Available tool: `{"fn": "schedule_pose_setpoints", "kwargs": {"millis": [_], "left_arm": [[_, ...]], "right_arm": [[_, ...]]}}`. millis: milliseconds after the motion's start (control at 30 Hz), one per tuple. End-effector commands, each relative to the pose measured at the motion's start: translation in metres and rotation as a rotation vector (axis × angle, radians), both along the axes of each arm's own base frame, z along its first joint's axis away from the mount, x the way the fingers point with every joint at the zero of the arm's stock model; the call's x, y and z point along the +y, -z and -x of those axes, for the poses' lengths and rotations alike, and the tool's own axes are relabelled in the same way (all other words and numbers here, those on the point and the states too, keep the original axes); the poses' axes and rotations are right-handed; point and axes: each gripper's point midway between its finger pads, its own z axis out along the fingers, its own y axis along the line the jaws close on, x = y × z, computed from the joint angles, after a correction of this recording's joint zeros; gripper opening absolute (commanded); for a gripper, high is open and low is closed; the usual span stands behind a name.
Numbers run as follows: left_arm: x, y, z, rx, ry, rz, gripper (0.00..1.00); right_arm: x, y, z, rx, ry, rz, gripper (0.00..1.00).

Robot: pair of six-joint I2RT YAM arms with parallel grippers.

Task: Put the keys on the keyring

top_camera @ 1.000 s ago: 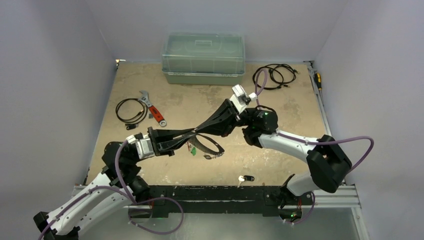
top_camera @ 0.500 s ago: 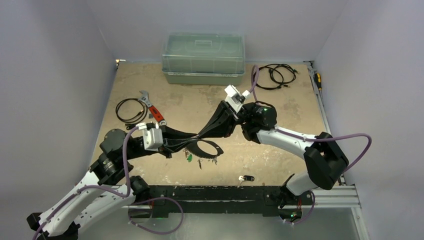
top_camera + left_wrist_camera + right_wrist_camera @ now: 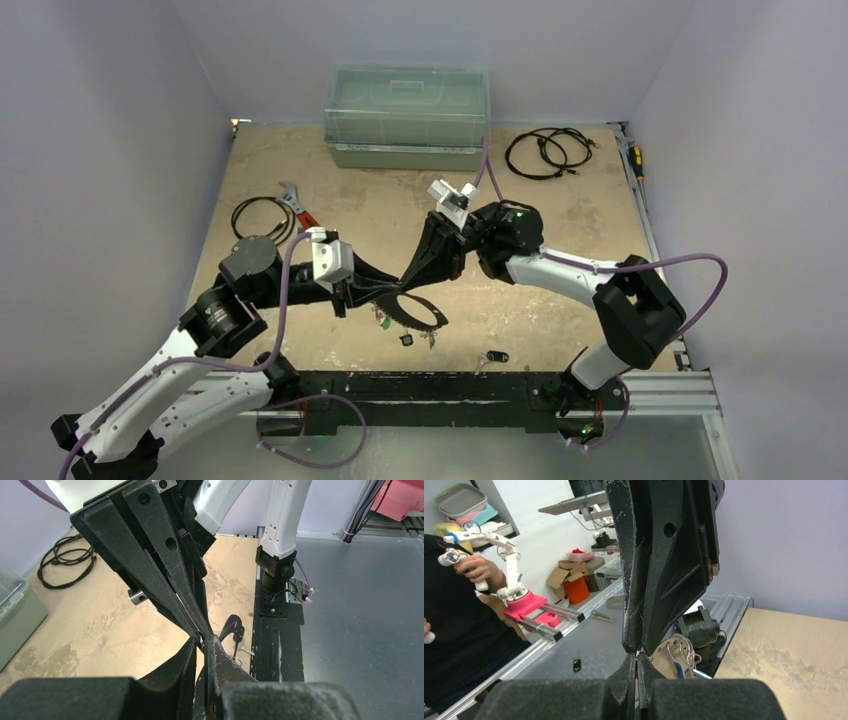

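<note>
The keyring (image 3: pixel 437 311) hangs above the middle of the table (image 3: pixel 560 230) — its long axis runs left to right, the free end pointing right. The left tool (image 3: pixel 393 297) is clenched on its left end. The right tool (image 3: pixel 406 284) is clenched tip to tip against it; I cannot tell what it pinches. Several keys (image 3: pixel 405 339) dangle below the ring, and one black-tagged key (image 3: pixel 491 356) lies near the table's front edge.

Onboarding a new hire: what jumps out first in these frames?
The two grippers meet tip to tip above mid-table. The left gripper pinches the keyring, with tagged keys dangling under it, and the right gripper is shut at the same spot. A loose key lies alone by the near edge.
</note>
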Motion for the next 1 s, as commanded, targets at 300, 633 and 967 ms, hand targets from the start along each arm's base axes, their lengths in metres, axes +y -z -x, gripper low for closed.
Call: {"fn": "schedule_pose_setpoints", "kwargs": {"millis": [300, 633, 967], "left_arm": [[-0.023, -0.076, -0.062, -0.071, -0.184, 0.182, 0.0], [-0.007, -0.07, -0.048, -0.208, -0.161, 0.098, 0.56], [0.019, -0.074, -0.016, -0.276, -0.129, 0.103, 0.63]], "right_arm": [[-0.006, -0.006, 0.029, -0.233, -0.074, -0.183, 0.0], [-0.008, -0.017, 0.023, -0.239, -0.006, -0.261, 0.0], [-0.026, -0.055, 0.027, -0.242, 0.105, -0.419, 0.0]]}}
